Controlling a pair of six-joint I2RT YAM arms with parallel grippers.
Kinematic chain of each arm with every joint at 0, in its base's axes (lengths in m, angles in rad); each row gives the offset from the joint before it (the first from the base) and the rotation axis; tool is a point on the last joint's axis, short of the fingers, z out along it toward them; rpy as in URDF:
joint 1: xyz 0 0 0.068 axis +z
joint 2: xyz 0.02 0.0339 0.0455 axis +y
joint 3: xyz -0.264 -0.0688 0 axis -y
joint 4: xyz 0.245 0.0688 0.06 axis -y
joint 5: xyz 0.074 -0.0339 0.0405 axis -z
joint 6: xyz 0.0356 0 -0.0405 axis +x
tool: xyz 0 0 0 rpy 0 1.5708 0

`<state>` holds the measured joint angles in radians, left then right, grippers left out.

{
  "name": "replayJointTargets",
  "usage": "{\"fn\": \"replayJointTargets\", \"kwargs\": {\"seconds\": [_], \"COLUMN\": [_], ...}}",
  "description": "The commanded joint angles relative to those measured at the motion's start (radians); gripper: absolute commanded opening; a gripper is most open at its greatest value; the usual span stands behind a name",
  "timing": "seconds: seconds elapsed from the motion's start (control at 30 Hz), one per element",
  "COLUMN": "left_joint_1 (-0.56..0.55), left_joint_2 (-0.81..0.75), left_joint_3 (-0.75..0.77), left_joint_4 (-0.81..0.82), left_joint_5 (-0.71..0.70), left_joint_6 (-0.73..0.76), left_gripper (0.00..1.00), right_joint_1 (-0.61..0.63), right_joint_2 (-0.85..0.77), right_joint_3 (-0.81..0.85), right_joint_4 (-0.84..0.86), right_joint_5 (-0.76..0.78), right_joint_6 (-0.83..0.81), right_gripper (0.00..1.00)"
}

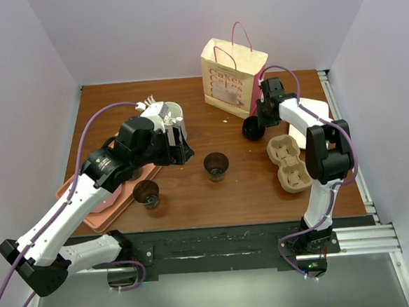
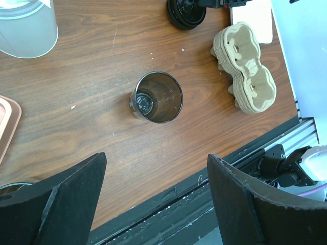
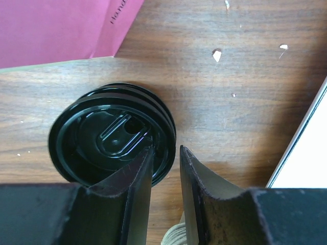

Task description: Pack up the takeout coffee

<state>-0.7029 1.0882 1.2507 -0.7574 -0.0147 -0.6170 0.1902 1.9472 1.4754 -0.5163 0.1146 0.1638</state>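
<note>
A small dark see-through plastic cup [image 1: 216, 165] stands open, without a lid, mid-table; it also shows in the left wrist view [image 2: 157, 97]. A second such cup [image 1: 147, 192] stands by the tray. A stack of black plastic lids [image 1: 252, 127] lies near the bag. My right gripper [image 1: 264, 118] straddles the stack's rim: in the right wrist view the gripper [image 3: 166, 149] is closed to a narrow gap, one finger inside the top lid [image 3: 110, 135], one outside. My left gripper [image 1: 183, 144] is wide open and empty above the table, left of the cup [image 2: 157, 158].
A paper bag with pink handles [image 1: 231, 78] stands at the back. The tan pulp carrier [image 1: 289, 163] lies at the right. A white cup of stirrers [image 1: 167, 114] is behind the left gripper. A pink tray [image 1: 103, 203] lies at the left. A white flat object [image 1: 316, 110] is at the right edge.
</note>
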Motion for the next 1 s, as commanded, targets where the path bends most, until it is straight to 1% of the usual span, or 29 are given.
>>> {"fn": "replayJointTargets", "kwargs": {"seconds": [0.0, 0.4, 0.67, 0.83, 0.87, 0.97], "left_joint_1": [0.000, 0.002, 0.002, 0.002, 0.002, 0.002], "left_joint_2": [-0.001, 0.001, -0.005, -0.010, -0.011, -0.011], "left_joint_3": [0.021, 0.019, 0.018, 0.018, 0.016, 0.016], "left_joint_4": [0.020, 0.017, 0.013, 0.010, 0.010, 0.012], "left_joint_5": [0.010, 0.010, 0.009, 0.005, 0.005, 0.005], "left_joint_6": [0.008, 0.008, 0.007, 0.005, 0.005, 0.003], "left_gripper": [0.84, 0.84, 0.84, 0.84, 0.84, 0.84], "right_joint_1": [-0.008, -0.018, -0.020, -0.018, -0.020, -0.018], "right_joint_2": [0.006, 0.016, 0.022, 0.012, 0.007, -0.004], "right_joint_3": [0.036, 0.043, 0.042, 0.042, 0.045, 0.051], "right_joint_4": [0.012, 0.018, 0.018, 0.019, 0.021, 0.015], "right_joint_5": [0.002, -0.016, -0.026, -0.027, -0.027, -0.027], "right_joint_6": [0.010, 0.017, 0.025, 0.025, 0.022, 0.019], "right_gripper": [0.31, 0.24, 0.22, 0.13, 0.10, 0.07]}}
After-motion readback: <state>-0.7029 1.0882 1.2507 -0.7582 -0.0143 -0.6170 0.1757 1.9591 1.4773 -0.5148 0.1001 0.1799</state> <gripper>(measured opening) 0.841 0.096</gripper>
